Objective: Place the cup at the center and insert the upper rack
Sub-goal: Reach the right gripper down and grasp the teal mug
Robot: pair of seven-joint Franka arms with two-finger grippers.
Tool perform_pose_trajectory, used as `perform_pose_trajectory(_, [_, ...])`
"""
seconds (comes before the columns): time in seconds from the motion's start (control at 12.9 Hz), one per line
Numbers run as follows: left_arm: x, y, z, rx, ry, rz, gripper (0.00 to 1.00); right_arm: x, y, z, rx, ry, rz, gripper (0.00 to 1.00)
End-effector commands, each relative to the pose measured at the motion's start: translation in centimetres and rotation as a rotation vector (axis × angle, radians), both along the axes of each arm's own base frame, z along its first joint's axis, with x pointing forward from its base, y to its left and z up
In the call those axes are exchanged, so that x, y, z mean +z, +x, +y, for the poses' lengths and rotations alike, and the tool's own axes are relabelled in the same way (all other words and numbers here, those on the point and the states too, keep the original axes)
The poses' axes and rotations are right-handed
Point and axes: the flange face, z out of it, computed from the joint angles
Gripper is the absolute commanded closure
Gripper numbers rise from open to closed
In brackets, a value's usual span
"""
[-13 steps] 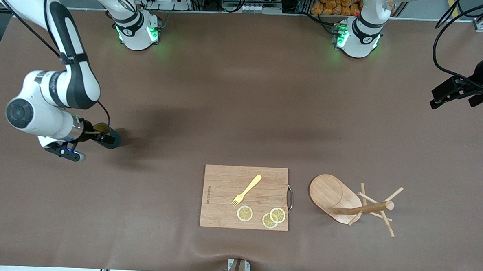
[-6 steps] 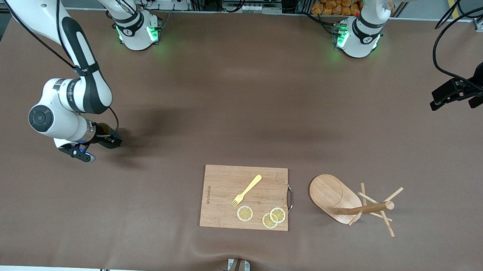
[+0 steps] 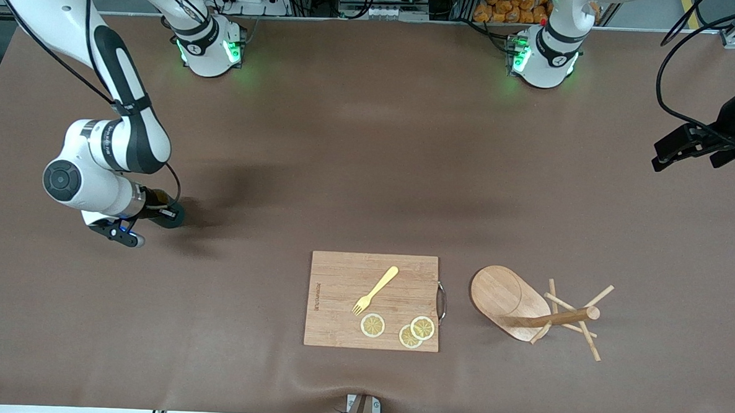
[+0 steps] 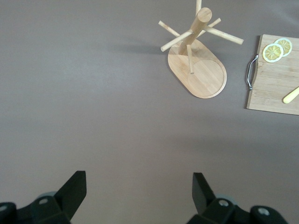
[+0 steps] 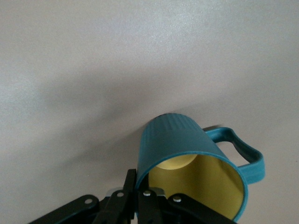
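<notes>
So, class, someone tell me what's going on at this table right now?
The right gripper is shut on the rim of the cup at the right arm's end of the table. The left gripper waits open above bare table at the left arm's end. The upper rack stands upright beside the cutting board, which carries a fork and lemon slices.
</notes>
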Motion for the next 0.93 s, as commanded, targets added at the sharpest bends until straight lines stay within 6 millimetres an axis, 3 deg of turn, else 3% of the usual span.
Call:
perform_pose_trajectory(0.0, [-0.2,0.5,-0.7,-0.028,-0.009,0.002,0.00,1.2,0.1,0.4,-0.005,-0.004,-0.016,1.00])
perform_pose_trajectory(0.23, [-0.1,0.5,-0.6,-0.032,-0.009,0.000,0.00,4.6,0.9,2.9,-0.021,-0.015,0.033,1.00])
perform_pose_trajectory(0.46, [0.2,0.4,-0.5,-0.034,-0.009,-0.006,0.00,11.4,1.2,9.3,-0.024,-0.038,0.054,1.00])
perform_pose_trajectory(0.54, [0.2,0.4,-0.5,-0.032,-0.010,-0.006,0.00,13.6,1.2,11.6,-0.024,-0.034,0.041,1.00])
perform_pose_trajectory(0.7, [0.1,0.3,-0.5,-0.030,-0.016,-0.001,0.00,17.4,0.3,18.9,-0.038,-0.052,0.010,1.00])
perform_pose_trajectory(0.85, [0.1,0.3,-0.3,-0.025,-0.016,-0.001,0.00,19.2,-1.1,25.6,-0.069,-0.056,-0.021,1.00])
